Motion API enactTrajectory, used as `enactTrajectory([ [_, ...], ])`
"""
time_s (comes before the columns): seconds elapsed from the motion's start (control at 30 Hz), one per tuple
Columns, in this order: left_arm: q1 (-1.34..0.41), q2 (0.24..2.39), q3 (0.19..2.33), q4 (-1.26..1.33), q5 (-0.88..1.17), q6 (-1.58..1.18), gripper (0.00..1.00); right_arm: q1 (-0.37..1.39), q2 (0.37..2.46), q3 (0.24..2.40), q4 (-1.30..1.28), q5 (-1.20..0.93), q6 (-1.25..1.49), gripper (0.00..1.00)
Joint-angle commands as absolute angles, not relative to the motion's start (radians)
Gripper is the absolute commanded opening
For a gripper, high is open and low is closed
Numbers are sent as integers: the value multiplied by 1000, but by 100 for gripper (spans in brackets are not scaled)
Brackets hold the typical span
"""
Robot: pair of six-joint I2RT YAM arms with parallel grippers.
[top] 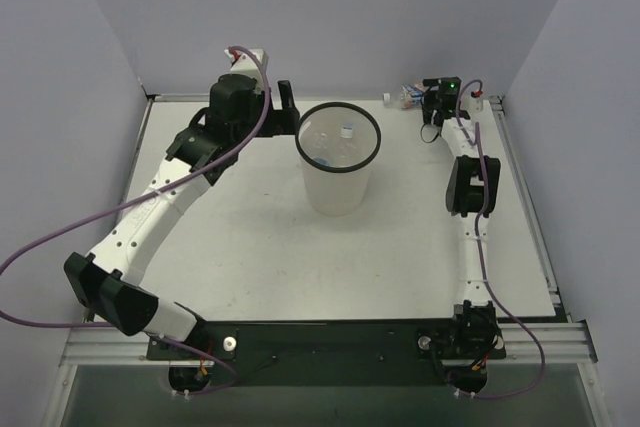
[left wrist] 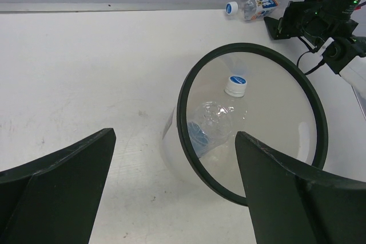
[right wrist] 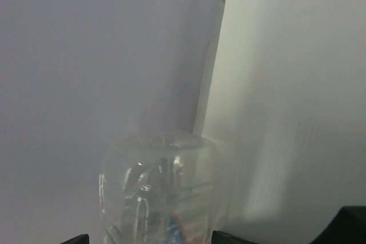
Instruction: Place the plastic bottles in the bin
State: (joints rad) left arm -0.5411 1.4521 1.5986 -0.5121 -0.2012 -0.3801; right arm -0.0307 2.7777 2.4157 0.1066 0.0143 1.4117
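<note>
Got blue-label bottle (left wrist: pixel 213 123) lying inside the bin (top: pixel 300 143), left gripper (left wrist: pixel 175 134) just beside it with jaws wide and empty, likely keeping clear, right gripper (right wrist: pixel 150 237) straddling red-white bottle (left wrist: pixel 258 1) on worktop (top: pixel 250 247) by back wall, jaws not yet closed there.

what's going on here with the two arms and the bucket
The arms are clearing plastic bottles into the bin. At least one, the blue-label bottle, lies inside. The left gripper hangs beside the bin, fingers open and empty. The right gripper is at the table's far right corner, fingers either side of the red-white bottle lying there. They have not closed yet.
</note>
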Motion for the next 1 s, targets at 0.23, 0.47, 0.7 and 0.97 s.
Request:
enactTrajectory([
  [0.23, -534, 1494, 1704, -483, -169, -350, 97, -26, 2754, 2375, 235, 17, 1411, 51],
  [0.47, -534, 1482, 1692, -474, -150, -351, 97, -37, 2602, 2087, 406, -52, 1433, 43],
  [0.7, -535, 1431, 1637, -446, -134, -359, 97, -35, 2374, 1754, 583, -98, 1450, 44],
  [0.97, -538, 1359, 1589, -436, -121, -359, 97, -37, 2157, 1540, 695, -155, 1459, 44],
])
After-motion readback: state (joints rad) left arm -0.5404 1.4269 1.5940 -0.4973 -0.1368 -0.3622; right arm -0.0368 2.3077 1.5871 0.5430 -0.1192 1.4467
